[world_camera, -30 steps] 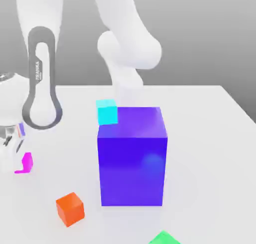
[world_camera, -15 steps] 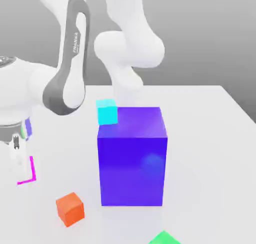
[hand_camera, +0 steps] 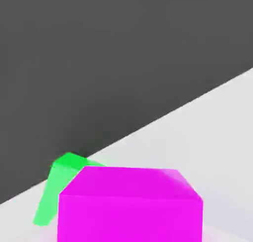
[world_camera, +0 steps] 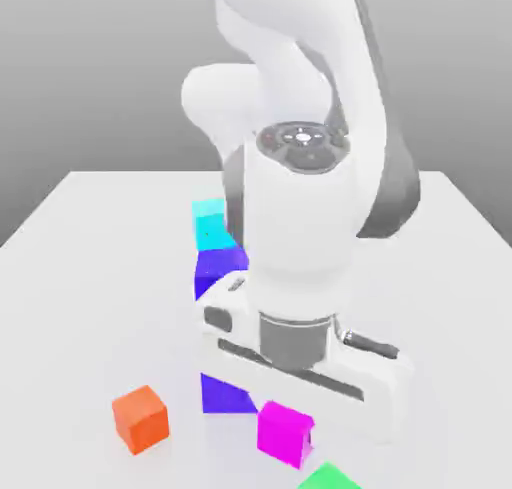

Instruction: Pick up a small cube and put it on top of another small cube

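Observation:
The small magenta-pink cube [world_camera: 281,433] hangs just under my hand at the front of the table, and my gripper [world_camera: 287,417] is shut on it. In the hand view the same cube [hand_camera: 129,206] is very close, with a green cube [hand_camera: 58,186] on the table just beyond it. The exterior view has that green cube [world_camera: 329,477] at the front edge, a little to the right of and below the held cube. My arm and hand cover most of the big blue-purple block [world_camera: 219,269].
A small orange cube [world_camera: 139,418] sits on the white table [world_camera: 90,277] at the exterior view's front left. A small cyan cube [world_camera: 211,223] stands on top of the blue-purple block. The table's left and right sides lie bare.
The arm has swung from the exterior view's left edge to the front middle, carrying the magenta-pink cube with it. It now stands in front of the blue-purple block.

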{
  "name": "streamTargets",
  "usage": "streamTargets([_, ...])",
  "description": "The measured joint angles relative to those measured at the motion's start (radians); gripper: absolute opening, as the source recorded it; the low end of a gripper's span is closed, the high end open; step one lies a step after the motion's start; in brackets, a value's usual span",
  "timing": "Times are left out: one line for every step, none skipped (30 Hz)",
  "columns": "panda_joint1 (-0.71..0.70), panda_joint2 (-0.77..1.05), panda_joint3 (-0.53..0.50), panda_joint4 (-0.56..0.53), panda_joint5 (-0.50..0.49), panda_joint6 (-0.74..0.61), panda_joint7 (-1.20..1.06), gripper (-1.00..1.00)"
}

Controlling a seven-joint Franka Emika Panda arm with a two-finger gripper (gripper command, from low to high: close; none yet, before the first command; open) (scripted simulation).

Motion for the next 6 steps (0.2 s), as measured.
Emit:
streamTargets([0.010,0.033,-0.007,0.004,-0.014,0.028,0.011,-1.00])
streamTargets([0.020,0.068,-0.017,0.008,-0.029,0.059,0.021,-1.00])
streamTargets([0.027,0.089,-0.024,0.010,-0.037,0.077,0.027,1.00])
streamTargets([0.027,0.089,-0.024,0.010,-0.037,0.077,0.027,1.00])
streamTargets([0.027,0.089,-0.024,0.010,-0.037,0.077,0.027,1.00])
streamTargets([0.027,0.089,-0.024,0.010,-0.037,0.077,0.027,1.00])
